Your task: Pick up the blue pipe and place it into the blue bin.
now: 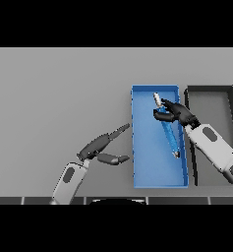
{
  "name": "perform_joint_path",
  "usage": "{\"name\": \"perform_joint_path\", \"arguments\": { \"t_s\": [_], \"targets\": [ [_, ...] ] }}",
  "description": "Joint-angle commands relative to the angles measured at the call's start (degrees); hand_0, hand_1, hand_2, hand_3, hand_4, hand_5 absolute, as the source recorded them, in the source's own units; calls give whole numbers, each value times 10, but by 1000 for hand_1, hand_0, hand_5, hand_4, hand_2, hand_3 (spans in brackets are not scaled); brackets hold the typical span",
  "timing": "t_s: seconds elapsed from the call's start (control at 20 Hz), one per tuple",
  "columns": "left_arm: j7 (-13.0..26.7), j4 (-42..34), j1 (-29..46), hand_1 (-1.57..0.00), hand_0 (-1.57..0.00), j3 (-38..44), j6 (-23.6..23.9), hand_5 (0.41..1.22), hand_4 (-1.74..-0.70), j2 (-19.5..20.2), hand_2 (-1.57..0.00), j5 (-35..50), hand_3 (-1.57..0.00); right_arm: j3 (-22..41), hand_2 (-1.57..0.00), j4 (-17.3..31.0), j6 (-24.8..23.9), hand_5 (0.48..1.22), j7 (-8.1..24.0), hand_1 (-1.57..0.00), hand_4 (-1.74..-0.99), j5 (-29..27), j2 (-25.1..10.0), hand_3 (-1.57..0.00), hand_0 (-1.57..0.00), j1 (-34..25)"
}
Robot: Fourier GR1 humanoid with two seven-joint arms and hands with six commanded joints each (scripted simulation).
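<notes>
The right hand (173,112) reaches in from the right side over the blue bin (137,147), its dark fingers and thumb curled round the upper part of the blue pipe (170,138). The left hand (99,146) rests over the grey tabletop (59,93) just left of the bin, its fingers straight and spread, one pointing up toward the bin's left wall and the thumb lying close to that wall; it holds nothing.

The blue bin is a long, shallow rectangular tray with thin upright walls and a flat floor, all the same bright blue, with its long side running away from the robot. The pipe is the only thing within its outline. Just beside the bin on the right stands a second container, a dark bin (209,89) of like shape with black walls and a grey floor; the right forearm crosses its near part, and nothing shows in the part left visible.

The pipe is a slender, straight rod, blue along most of its length, with a pale, whitish tip at its far end. It lies slantwise, the pale end toward the bin's far wall and the lower end toward the right wall. Its lower end may touch the bin's floor, though this cannot be told from here.

The tabletop is plain, smooth and matte grey.
</notes>
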Motion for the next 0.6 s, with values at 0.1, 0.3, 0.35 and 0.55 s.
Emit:
{"name": "perform_joint_path", "arguments": {
  "t_s": [0.1,0.3,0.35,0.55],
  "targets": [
    [4,-2,0,1,1,-1,1,496,-930,-3,1,1,1,14,-53,7,13,759,0,-55,-1144,2,-8,-15,-59,-8],
    [4,-5,6,1,1,1,-2,495,-931,0,1,5,1,24,-21,7,29,718,-8,-22,-1095,10,-8,-6,-23,-12],
    [2,-3,3,1,1,4,-1,495,-930,5,1,4,1,28,-17,4,36,714,-11,-17,-1084,14,-12,-4,-19,-10],
    [-5,-2,7,1,1,2,-4,495,-930,5,1,5,1,29,-17,0,46,714,-23,-17,-1084,17,-17,-4,-19,-11]
  ]
}}
